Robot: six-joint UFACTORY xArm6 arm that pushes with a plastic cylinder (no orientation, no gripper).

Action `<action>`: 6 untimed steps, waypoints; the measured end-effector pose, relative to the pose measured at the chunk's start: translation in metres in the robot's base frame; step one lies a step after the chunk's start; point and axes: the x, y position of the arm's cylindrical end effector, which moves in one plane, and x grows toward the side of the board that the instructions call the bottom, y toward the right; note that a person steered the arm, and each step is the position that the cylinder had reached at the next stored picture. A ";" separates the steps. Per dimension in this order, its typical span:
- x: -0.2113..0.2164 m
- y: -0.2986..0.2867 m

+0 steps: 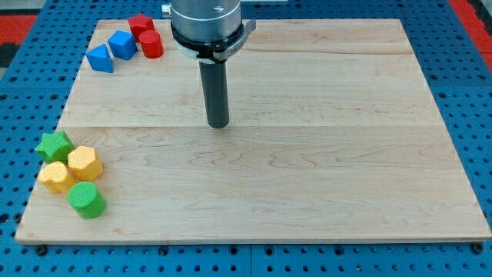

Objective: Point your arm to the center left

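My tip (218, 125) rests on the wooden board (307, 154), a little left of the board's middle and in its upper half, touching no block. At the view's top left sit a red block (140, 24), a red cylinder (151, 45), a blue cube-like block (122, 44) and a blue wedge-like block (100, 58). At the view's lower left sit a green star (54, 145), a yellow hexagon-like block (84, 163), a yellow heart-shaped block (57, 176) and a green cylinder (86, 200). Both clusters lie well to the left of my tip.
The board lies on a blue pegboard table (31, 85). The arm's grey mount (206, 23) hangs over the board's top edge. A red patch (470, 15) shows at the view's top right corner.
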 end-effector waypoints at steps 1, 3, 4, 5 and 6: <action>0.000 0.000; -0.037 -0.052; -0.019 -0.159; -0.033 -0.259; 0.025 -0.260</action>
